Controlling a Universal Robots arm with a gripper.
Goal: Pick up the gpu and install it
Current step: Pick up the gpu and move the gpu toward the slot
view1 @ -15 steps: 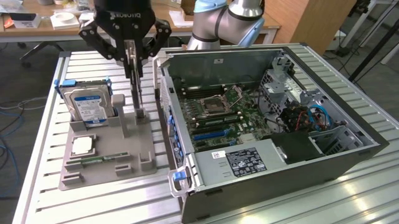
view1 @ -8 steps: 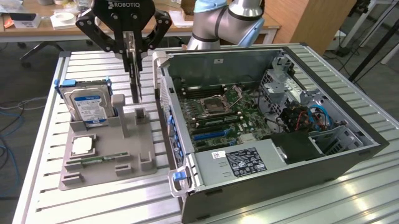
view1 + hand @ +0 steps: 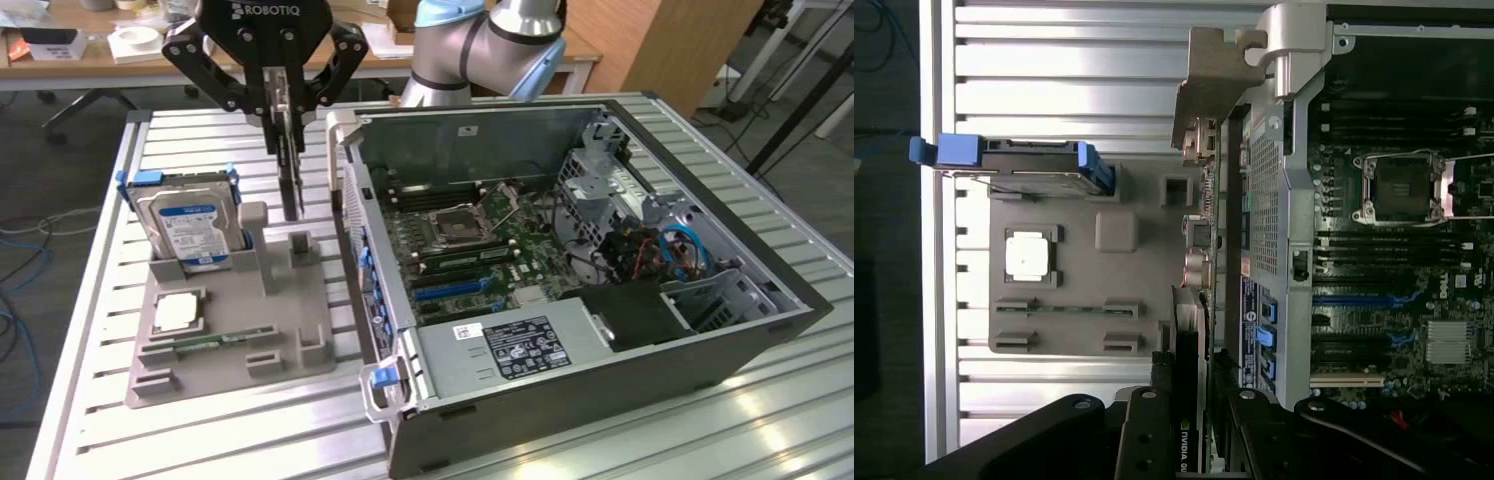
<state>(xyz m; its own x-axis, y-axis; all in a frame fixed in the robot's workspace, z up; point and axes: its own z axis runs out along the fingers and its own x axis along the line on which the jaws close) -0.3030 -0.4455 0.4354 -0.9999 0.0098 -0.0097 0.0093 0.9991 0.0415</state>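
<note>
- Grip comes first: our gripper (image 3: 284,100) is clenched on the gpu (image 3: 291,170), pinching its upper part so the card hangs as a thin blade, edge-on; we judge this keeps its lower edge free
- we see the gpu apparently clear of the grey holder tray (image 3: 287,335), above the tray's back end and just beside the wall of the open computer case (image 3: 601,330)
- the hard drive (image 3: 194,225) stands upright in its cradle and the CPU chip (image 3: 178,312) lies flat in its pocket; the tray, we think, offers each part to a grasp from above
- the case lies on its side; its motherboard (image 3: 467,240) faces up, slots exposed
</note>
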